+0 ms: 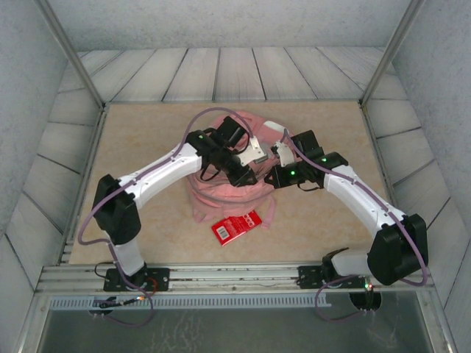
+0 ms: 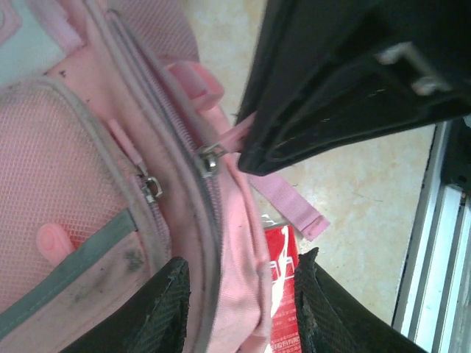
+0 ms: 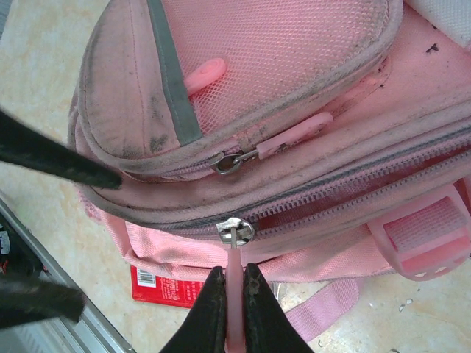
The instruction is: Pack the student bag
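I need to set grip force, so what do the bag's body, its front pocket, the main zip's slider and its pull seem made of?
Body of the student bag: pink woven fabric, matte, weave visible, scuffed grey. Its front pocket: open mesh, holes visible. The slider: looks like metal, silvery glint. The zip pull: smooth pink strip, probably rubber or soft plastic.

A lab robot cell: grey panelled walls (image 1: pixel 29 147), aluminium rail (image 1: pixel 235 275).

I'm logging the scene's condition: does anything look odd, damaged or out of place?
The student bag has dark grime smudges along its front pocket's grey trim, and the red packet lies outside it at its near edge.
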Robot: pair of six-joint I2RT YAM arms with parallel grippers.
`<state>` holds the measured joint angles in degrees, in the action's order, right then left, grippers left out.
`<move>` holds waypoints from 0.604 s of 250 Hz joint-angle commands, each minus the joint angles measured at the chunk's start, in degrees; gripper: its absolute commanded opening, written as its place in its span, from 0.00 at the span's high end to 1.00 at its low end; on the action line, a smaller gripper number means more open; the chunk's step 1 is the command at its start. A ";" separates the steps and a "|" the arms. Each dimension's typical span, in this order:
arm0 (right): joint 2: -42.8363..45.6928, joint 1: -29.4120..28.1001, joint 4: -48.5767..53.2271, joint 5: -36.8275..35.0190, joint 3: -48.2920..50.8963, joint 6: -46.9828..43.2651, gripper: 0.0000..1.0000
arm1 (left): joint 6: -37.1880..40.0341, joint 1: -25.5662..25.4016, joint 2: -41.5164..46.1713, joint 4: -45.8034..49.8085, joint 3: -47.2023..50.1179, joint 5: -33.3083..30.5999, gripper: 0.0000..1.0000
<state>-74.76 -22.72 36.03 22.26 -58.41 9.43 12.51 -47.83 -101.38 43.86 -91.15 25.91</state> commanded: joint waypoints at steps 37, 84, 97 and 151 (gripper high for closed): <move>2.24 -0.32 -1.63 1.81 -0.21 0.19 1.00 | 1.51 -0.35 2.03 -1.50 3.11 -1.01 0.57; 2.59 -0.29 -1.28 1.73 -0.26 0.08 1.00 | 1.62 -0.42 -0.86 -0.95 2.67 -0.45 0.58; 2.65 -0.29 -1.31 1.72 -0.25 0.06 1.00 | 1.71 -0.41 -1.42 -1.14 2.92 -0.60 0.58; 2.86 -0.26 -1.33 1.98 -0.37 0.07 1.00 | 1.02 -0.37 -3.08 -2.19 3.13 -1.99 0.60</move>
<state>-74.61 -22.81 36.05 22.24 -58.41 9.43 13.54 -48.03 -103.28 42.28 -88.75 25.23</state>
